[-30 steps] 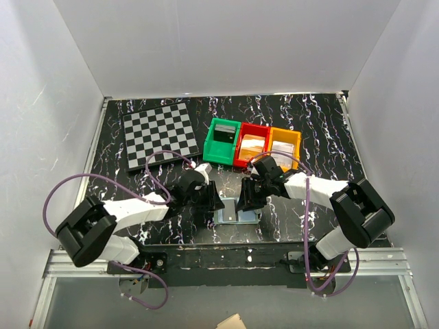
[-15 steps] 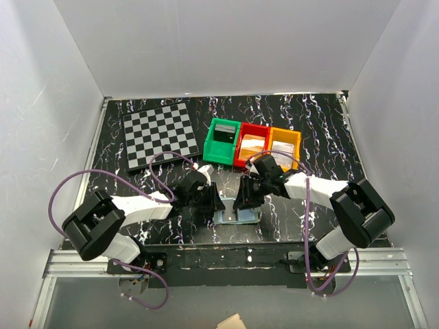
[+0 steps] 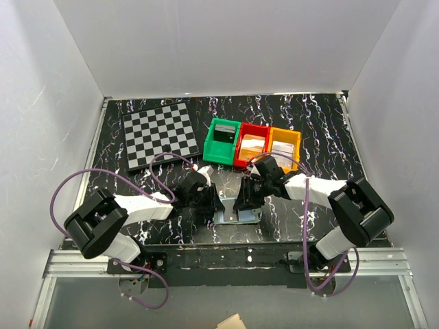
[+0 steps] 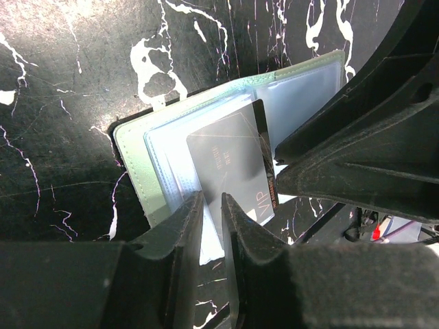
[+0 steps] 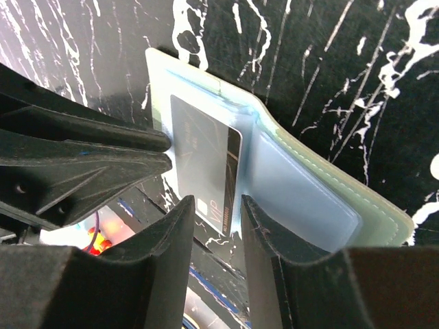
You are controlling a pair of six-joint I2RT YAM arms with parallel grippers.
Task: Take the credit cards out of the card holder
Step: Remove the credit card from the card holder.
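The card holder [image 3: 238, 216] lies open on the black marbled table, with a sage-green cover [image 4: 137, 171] and light blue pockets [image 5: 295, 185]. A dark grey credit card [image 4: 230, 161] marked VIP sticks partway out of a pocket, also visible in the right wrist view [image 5: 199, 157]. My left gripper [image 3: 215, 203] is at the holder's left side; its jaws [image 4: 210, 202] stand a narrow gap apart over the card's edge and the pocket. My right gripper [image 3: 241, 202] is open over the card's VIP corner [image 5: 216, 202], one fingertip [image 5: 250, 205] at the blue pocket's edge. The two grippers face each other closely.
Behind the holder stand a green bin [image 3: 223, 140], a red bin [image 3: 251, 145] and an orange bin [image 3: 284, 145] in a row. A checkerboard [image 3: 159, 133] lies at the back left. White walls enclose the table.
My left gripper's jaws have narrowed while it stayed at the holder's left edge. My right gripper has shifted slightly left over the holder.
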